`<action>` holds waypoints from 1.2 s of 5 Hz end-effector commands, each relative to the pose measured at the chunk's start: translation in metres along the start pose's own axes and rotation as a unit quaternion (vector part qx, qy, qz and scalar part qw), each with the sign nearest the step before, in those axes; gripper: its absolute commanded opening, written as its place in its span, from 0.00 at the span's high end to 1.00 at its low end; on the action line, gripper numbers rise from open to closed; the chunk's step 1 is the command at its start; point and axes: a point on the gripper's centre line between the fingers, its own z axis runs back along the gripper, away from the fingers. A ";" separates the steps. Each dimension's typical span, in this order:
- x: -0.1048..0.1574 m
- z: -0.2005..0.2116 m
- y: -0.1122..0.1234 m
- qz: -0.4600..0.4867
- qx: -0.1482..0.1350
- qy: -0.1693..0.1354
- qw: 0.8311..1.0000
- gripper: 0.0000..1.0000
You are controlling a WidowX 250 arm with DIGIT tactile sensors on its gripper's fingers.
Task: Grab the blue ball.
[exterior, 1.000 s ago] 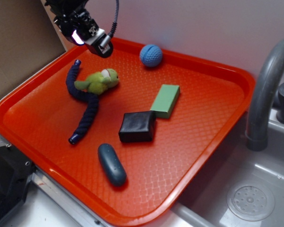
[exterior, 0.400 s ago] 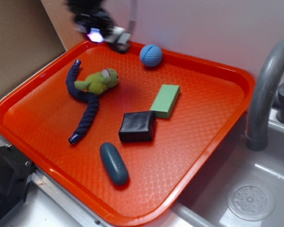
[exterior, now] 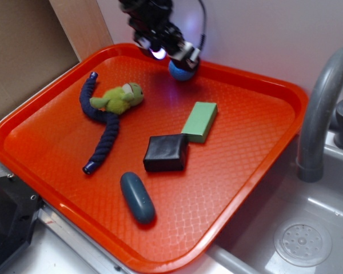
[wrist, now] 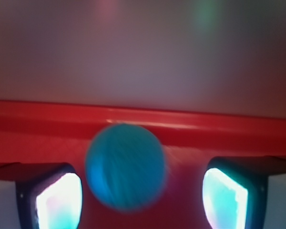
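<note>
Your wrist view is blurred throughout; the blue ball (wrist: 125, 166) between the fingers (wrist: 53, 199) shows only faint surface texture, and both fingers run off the bottom edge; in the exterior view the gripper (exterior: 174, 52) covers the ball's (exterior: 180, 71) top, and contact can't be judged.

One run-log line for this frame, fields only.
phase: approach | gripper: open, over ball | ball: between fingers, nearer left one, not grasped, on tray by far rim | other items: untouched
</note>
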 end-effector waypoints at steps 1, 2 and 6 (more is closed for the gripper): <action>0.020 -0.006 -0.016 -0.024 -0.014 -0.010 1.000 1.00; 0.009 0.021 -0.016 -0.027 0.002 -0.012 1.000 1.00; -0.056 0.225 -0.006 0.069 0.022 0.065 0.995 1.00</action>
